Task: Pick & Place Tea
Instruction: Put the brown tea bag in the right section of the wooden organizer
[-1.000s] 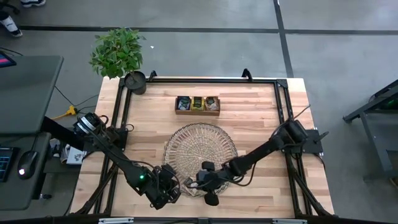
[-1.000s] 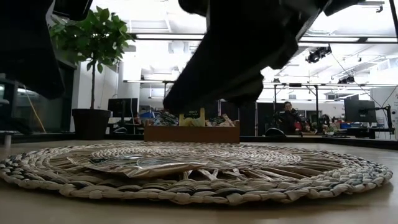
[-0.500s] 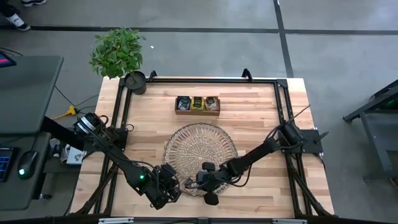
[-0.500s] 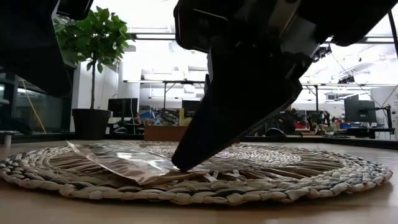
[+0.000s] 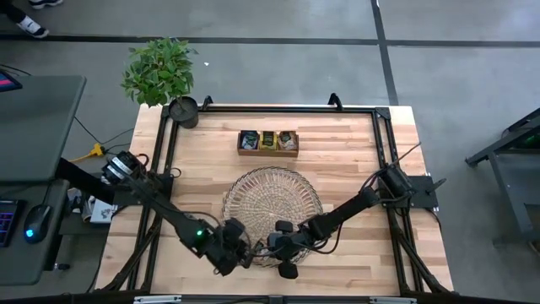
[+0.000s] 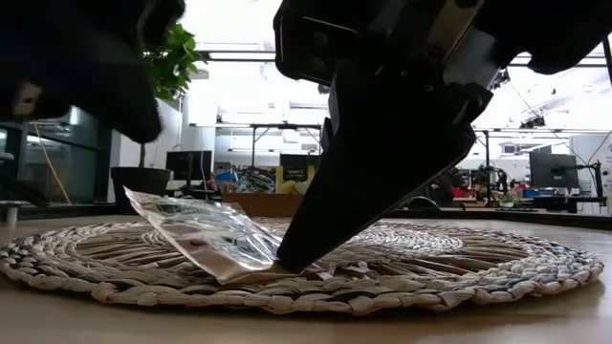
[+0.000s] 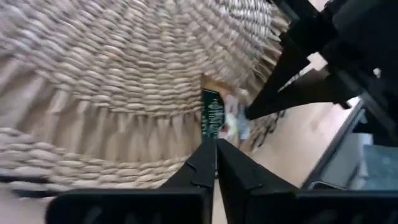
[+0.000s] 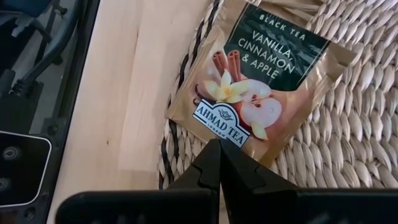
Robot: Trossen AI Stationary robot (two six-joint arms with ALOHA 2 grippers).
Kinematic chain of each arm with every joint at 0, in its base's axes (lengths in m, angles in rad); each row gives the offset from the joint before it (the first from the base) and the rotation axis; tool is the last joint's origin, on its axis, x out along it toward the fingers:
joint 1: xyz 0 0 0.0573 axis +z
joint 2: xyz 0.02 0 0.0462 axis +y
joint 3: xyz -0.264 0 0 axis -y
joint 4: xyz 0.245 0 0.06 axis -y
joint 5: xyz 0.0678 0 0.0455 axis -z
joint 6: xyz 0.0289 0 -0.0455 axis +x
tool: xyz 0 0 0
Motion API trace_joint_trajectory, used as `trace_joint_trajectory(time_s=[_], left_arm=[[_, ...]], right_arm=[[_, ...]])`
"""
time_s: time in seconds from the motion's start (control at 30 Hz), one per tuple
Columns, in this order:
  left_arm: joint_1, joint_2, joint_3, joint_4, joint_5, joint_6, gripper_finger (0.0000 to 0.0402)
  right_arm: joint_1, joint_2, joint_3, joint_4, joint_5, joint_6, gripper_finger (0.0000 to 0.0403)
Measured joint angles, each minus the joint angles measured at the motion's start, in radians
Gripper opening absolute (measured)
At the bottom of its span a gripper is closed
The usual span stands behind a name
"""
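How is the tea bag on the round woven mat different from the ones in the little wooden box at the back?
The tea bag on the mat lies alone, right at the near rim, with one edge tilted up; those in the wooden box stand packed together in three compartments. The right gripper, shut, presses on the mat one's edge and the left gripper points at it; the boxed ones are untouched. All are small flat sachets.

Open-plan lab or office: rows of desks with monitors [image 6: 553, 169], ceiling strip lights [image 6: 256, 56].
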Motion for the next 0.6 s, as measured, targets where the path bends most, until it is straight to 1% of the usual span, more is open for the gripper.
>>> trace_joint_trajectory(time_s=[0.1,0.23,0.33,0.4,0.5,0.6], left_arm=[[0.041,0.018,0.002,0.028,0.09,0.013,0.0041],[0.085,0.046,0.001,0.029,0.233,0.022,0.0102],[0.106,0.066,0.001,0.042,0.315,0.023,0.0145],[0.119,0.079,0.001,0.084,0.361,0.028,0.0167],[0.127,0.093,0.001,0.15,0.4,0.057,0.0188],[0.137,0.118,0.002,0.233,0.426,0.072,0.0194]], right_arm=[[0.0,0.0,0.0,-0.001,-0.001,-0.004,0.0],[0.0,0.0,0.0,-0.003,-0.013,-0.006,0.0],[0.001,0.0,-0.001,-0.004,-0.016,-0.006,0.0],[0.001,0.0,-0.001,-0.005,-0.019,-0.006,0.0],[0.001,0.0,-0.001,-0.007,-0.02,-0.006,0.0],[0.001,0.0,-0.001,-0.008,-0.021,-0.007,0.0]])
